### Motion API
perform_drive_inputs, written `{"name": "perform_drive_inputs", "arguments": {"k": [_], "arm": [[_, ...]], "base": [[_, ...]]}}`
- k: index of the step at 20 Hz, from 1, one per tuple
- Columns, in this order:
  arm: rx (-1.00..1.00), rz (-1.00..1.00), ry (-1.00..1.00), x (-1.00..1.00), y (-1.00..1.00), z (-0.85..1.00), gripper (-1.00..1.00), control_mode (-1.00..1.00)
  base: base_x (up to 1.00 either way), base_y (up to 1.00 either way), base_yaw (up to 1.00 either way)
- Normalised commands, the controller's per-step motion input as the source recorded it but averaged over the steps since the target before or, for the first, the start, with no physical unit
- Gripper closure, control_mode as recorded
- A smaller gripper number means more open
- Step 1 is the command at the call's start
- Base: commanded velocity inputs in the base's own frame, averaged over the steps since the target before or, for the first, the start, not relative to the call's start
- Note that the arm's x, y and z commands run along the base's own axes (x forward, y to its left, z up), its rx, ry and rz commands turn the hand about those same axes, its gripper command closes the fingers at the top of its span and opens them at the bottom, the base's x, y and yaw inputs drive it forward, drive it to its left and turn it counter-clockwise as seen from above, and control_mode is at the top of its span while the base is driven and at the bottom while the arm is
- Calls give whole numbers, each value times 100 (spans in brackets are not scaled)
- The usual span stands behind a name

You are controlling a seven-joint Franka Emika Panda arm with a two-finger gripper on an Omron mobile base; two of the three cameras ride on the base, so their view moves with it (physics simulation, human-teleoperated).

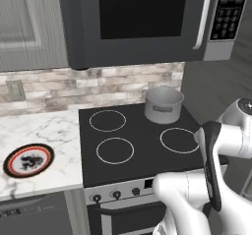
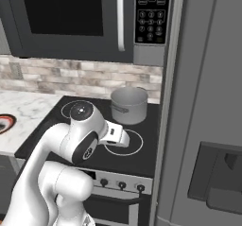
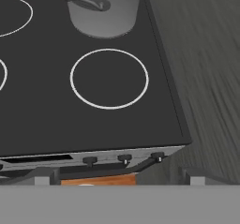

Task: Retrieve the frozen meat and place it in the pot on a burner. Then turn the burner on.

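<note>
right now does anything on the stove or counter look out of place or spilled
Nothing stands out. The pot sits upright on the back right burner, the stovetop shows no spill, the knobs line the front panel evenly, and the plate lies flat on the marble counter.
</note>
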Motion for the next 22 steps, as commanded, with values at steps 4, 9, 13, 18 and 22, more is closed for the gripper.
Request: {"name": "perform_drive_inputs", "arguments": {"k": [4, 9, 13, 18, 22], "arm": [[0, 0, 0, 0, 0, 0, -100, 100], [0, 0, 0, 0, 0, 0, -100, 100], [0, 0, 0, 0, 0, 0, -100, 100], [0, 0, 0, 0, 0, 0, -100, 100], [0, 0, 0, 0, 0, 0, -100, 100]], "base": [[-34, 39, -11], [-29, 57, -10], [-19, 55, -5], [-6, 56, -6], [-3, 56, -5]]}}
